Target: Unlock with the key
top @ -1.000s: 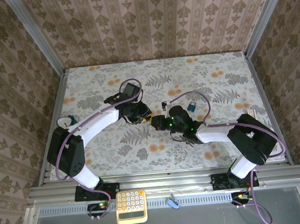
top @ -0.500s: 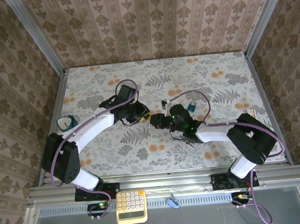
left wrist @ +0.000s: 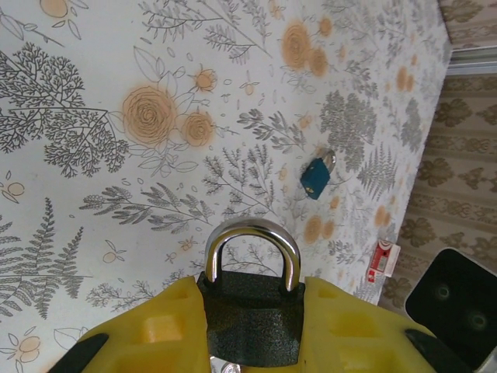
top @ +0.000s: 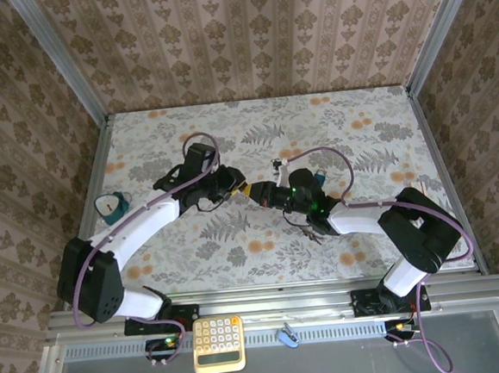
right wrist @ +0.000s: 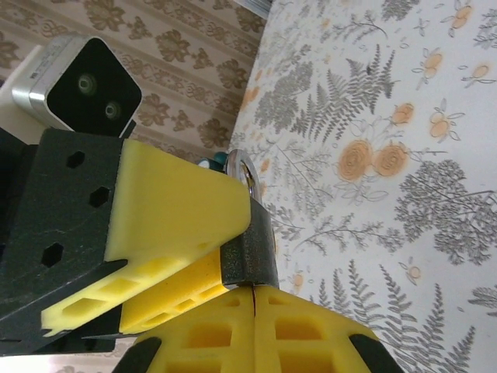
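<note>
The table [top: 356, 117] is lit brightly and evenly from above, and only faint, soft shadows are cast on it. A glint is seen on the padlock [left wrist: 252, 318] shackle. The yellow fingers [left wrist: 342, 322] at the lower frame edge are rendered slightly soft.

The 2 arms reach inward, tips meeting — left tool [top: 239, 190] clamped partway, right tool [top: 266, 194] fully closed.
</note>
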You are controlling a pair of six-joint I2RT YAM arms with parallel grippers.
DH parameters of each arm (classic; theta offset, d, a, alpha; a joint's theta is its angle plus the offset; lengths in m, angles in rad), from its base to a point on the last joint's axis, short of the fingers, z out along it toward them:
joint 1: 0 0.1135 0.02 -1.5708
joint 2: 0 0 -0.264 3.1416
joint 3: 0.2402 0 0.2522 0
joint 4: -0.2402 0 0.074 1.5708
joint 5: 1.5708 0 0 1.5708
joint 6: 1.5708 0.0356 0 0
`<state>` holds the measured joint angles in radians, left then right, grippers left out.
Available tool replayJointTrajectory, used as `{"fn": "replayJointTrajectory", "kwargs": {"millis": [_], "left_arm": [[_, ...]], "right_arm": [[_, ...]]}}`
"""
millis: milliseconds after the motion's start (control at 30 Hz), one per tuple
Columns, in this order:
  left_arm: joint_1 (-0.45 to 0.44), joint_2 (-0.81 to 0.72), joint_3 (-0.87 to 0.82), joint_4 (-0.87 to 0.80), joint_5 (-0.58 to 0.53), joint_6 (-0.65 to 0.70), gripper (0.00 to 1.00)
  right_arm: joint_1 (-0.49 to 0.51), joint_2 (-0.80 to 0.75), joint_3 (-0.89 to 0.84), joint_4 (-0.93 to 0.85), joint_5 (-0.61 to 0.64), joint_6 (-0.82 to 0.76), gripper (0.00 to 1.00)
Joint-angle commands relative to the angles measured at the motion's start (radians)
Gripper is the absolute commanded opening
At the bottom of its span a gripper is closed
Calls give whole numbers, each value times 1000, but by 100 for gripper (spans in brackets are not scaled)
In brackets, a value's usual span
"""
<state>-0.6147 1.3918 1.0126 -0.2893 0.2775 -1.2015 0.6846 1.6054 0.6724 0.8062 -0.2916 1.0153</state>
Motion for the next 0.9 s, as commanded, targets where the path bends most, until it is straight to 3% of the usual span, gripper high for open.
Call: {"fn": "replayJointTrajectory", "kwargs": {"millis": [0,567,733,867], "left_arm": [[-1,-58,-5,73,72,-17,10],[33,-171,-67,236,137,-11,10],[39,-186,-70,206,125,-3,11],[54,-191,-66,128,92,-2,12]], "right_arm": [[-9,16,-4,62,-27,53,0],[-23,68,4,174,-110,144,0],[-27,75,10,155,-108,142,0],[-28,36,16,35,-81,73,10]]}}
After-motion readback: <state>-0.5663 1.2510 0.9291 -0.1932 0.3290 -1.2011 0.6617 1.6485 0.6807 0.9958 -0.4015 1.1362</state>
